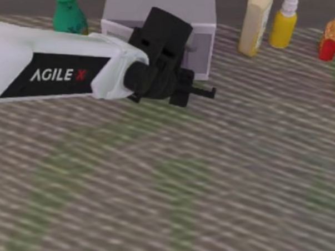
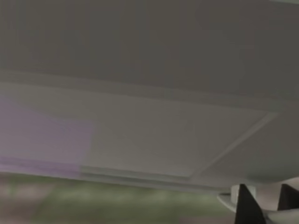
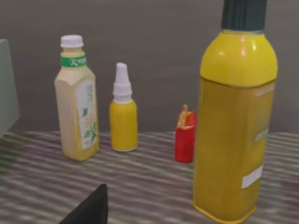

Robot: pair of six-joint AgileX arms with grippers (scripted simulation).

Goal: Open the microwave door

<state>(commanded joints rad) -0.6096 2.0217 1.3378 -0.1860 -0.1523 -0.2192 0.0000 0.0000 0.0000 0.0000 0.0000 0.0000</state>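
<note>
The microwave [image 1: 161, 14] sits at the table's far side, left of centre. We hold our left gripper [image 1: 183, 76] against the microwave door [image 1: 196, 51]; whether it grips, we cannot tell. A cream bottle [image 1: 255, 24] stands right.

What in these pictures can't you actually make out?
- Top view: the left gripper and wrist hide most of the microwave door, so how far it is open stays unclear.
- Left wrist view: the microwave fills the frame; its edges are cut off.
- Right gripper: outside the top view; only a dark corner in its wrist view.
</note>
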